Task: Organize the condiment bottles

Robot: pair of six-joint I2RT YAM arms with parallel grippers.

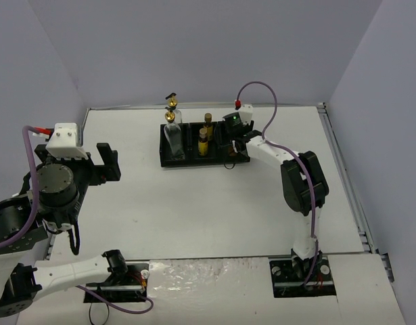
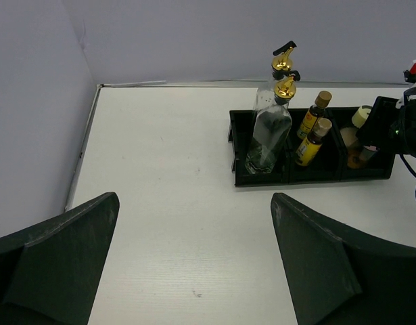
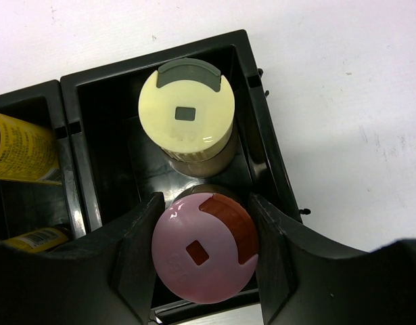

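Right wrist view: my right tool stands over the right compartment of the black tray. Its fingers lie against both sides of the pink jar, so I judge it clamped on that jar. The pink jar sits inside the compartment at its near end, just beside the beige jar at the far end.

In the top external view, the two tall clear bottles occupy the left compartment and the two amber bottles the middle one. No bottle shows loose on the tabletop.

My left tool is spread wide, holds nothing, and hangs over the near left tabletop, well apart from the tray.

Status, as I judge it: all six bottles are in the tray in pairs. What is left is to let go of the pink jar and lift the right tool clear without tipping either jar.
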